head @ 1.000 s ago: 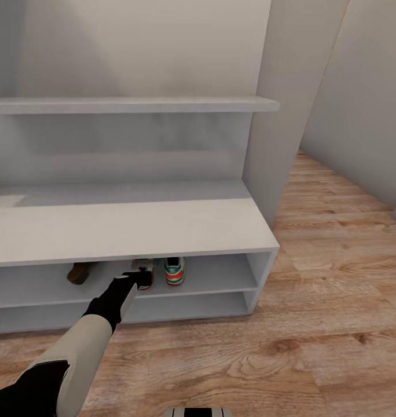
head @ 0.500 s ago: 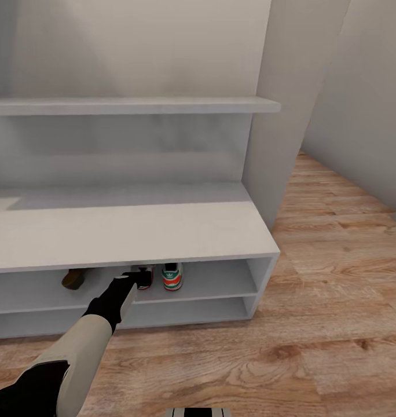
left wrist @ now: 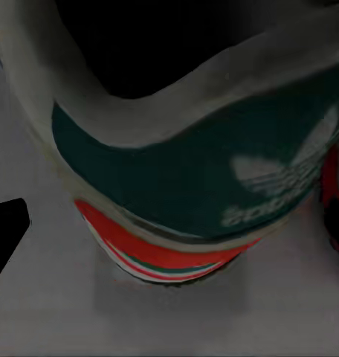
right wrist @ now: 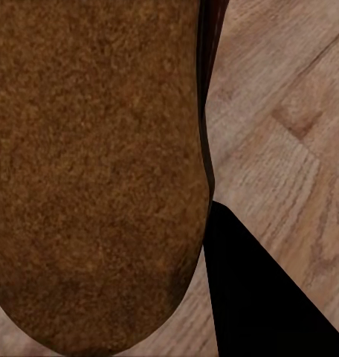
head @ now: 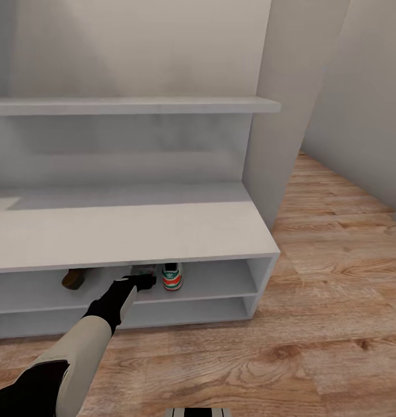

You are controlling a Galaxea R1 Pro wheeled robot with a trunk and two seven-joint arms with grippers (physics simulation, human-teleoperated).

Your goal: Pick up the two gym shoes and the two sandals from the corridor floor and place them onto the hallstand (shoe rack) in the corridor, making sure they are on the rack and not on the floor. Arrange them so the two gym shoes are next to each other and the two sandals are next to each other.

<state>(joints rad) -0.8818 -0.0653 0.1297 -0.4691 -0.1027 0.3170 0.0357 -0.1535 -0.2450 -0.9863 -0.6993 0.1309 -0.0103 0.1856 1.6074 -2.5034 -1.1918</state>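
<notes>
The hallstand (head: 134,231) fills the head view, and its upper shoe tier holds three things. One gym shoe (head: 172,277) stands heel-out. A second gym shoe (head: 142,270) sits just left of it, close beside it. My left gripper (head: 142,282) is right at that shoe's heel (left wrist: 192,186). It is open, and a strip of grey shelf shows between one finger (left wrist: 6,238) and the shoe. A brown sandal (head: 75,278) lies further left on the same tier. In the right wrist view another sandal (right wrist: 95,171) hangs over the corridor floor (right wrist: 288,111), held beside a black finger (right wrist: 247,297).
A lower tier (head: 180,310) runs under the shoes, and a wall shelf (head: 134,105) runs above the bench. A tall grey side panel (head: 279,116) bounds the stand on the right. Beyond it, wood floor (head: 337,260) stretches away.
The gym shoe at my left gripper still sits about where it was, with its red heel now hidden by the open fingers in the head view. The arm has barely moved. The head view shifted slightly early on.
</notes>
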